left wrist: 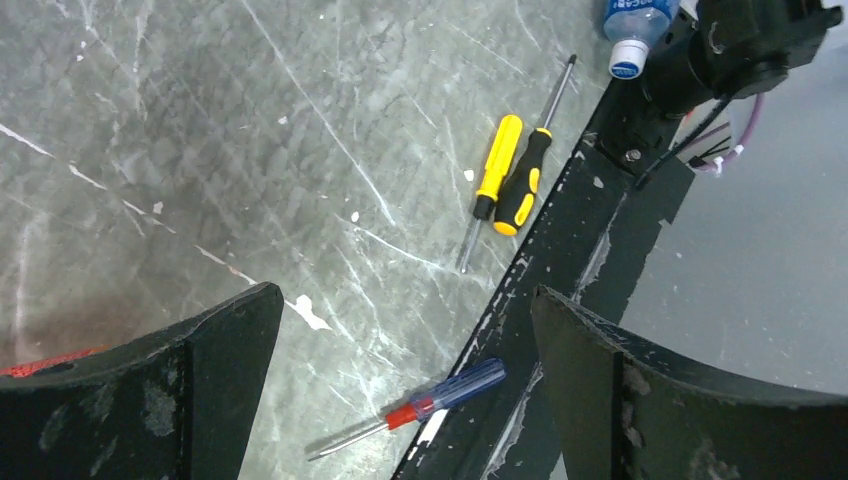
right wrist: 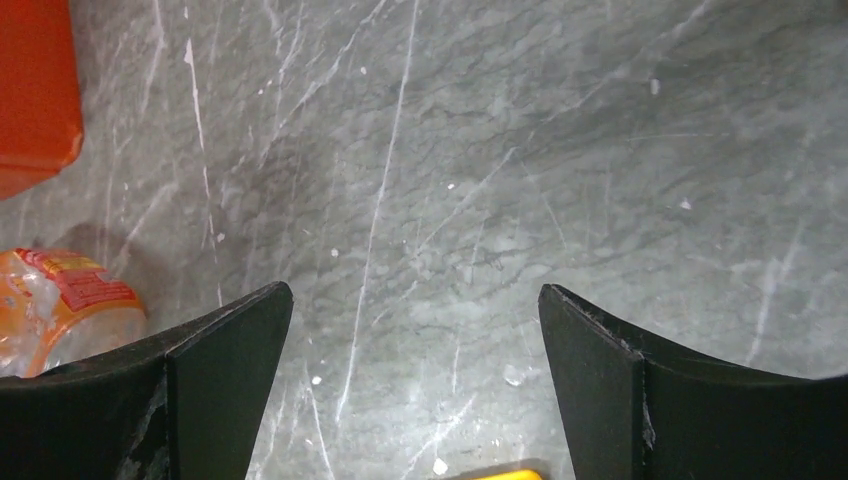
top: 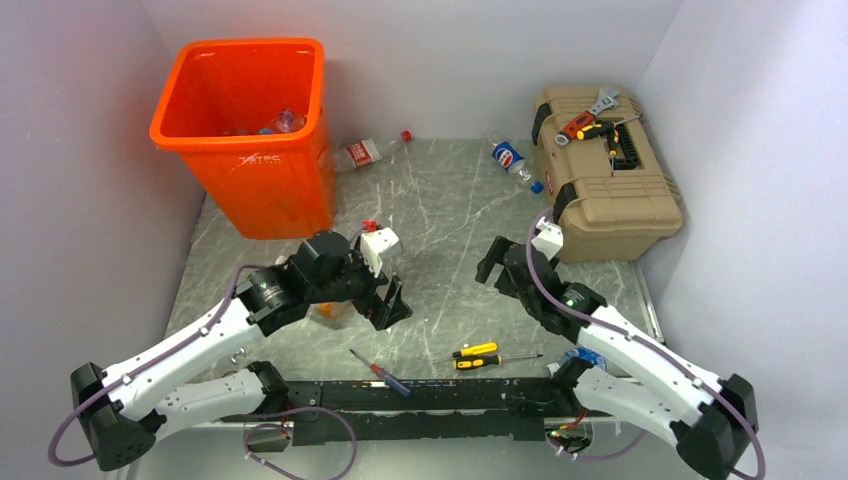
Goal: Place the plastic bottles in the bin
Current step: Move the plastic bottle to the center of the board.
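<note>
Room between bin (top: 265,185) and toolbox (top: 622,200); screwdrivers (top: 475,355) nearer

Grey veined marble tabletop (top: 440,215), plain white walls (top: 430,60) on three sides.

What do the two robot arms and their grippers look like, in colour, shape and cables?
The left arm and the right arm have white link shells between black round joints and black bases. A purple cable loops along each. A small white camera block sits at each wrist. The left gripper and right gripper have broad black fingers, tapering, scuffed pale at the edges.
</note>
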Controlling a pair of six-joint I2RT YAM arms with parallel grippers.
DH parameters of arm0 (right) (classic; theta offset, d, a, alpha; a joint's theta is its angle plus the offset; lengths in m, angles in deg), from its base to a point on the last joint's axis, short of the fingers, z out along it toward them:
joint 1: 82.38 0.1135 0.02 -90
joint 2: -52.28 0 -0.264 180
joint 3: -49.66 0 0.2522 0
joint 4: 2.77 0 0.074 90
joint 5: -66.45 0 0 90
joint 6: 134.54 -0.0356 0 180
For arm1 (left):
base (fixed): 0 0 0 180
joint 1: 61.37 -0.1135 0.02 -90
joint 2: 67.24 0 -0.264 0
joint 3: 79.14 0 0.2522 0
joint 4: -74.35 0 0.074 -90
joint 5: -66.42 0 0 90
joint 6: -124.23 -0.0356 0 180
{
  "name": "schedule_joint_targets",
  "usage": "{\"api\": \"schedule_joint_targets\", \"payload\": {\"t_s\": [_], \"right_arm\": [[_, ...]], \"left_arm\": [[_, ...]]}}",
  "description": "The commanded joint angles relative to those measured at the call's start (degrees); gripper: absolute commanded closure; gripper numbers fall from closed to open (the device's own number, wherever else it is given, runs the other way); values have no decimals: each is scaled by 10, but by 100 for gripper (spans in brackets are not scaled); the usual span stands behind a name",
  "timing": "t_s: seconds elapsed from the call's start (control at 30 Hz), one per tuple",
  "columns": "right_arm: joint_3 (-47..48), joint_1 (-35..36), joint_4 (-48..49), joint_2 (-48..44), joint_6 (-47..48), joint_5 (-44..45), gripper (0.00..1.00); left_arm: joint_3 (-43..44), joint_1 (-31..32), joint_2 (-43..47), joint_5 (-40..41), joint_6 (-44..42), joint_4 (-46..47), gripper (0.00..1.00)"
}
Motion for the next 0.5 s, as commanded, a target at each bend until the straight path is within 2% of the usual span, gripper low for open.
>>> {"api": "schedule_joint_targets", "payload": {"t_s": [0.0,0.17,0.23,0.37,0.47], "right_arm": [[18,-37,105,81,23,-144,3],[2,-23,225,125,98,-286,5],[1,11,268,142,131,-326,5],[58,122,303,231,199,-306,1],[117,167,319,321,232,-265,0]], "left_arm": [[16,9,33,37,29,7,0],[15,9,57,223,115,-93,0],[3,9,70,266,158,-122,0],[-33,8,136,317,210,-145,1],[-43,9,198,347,208,-166,1]]}}
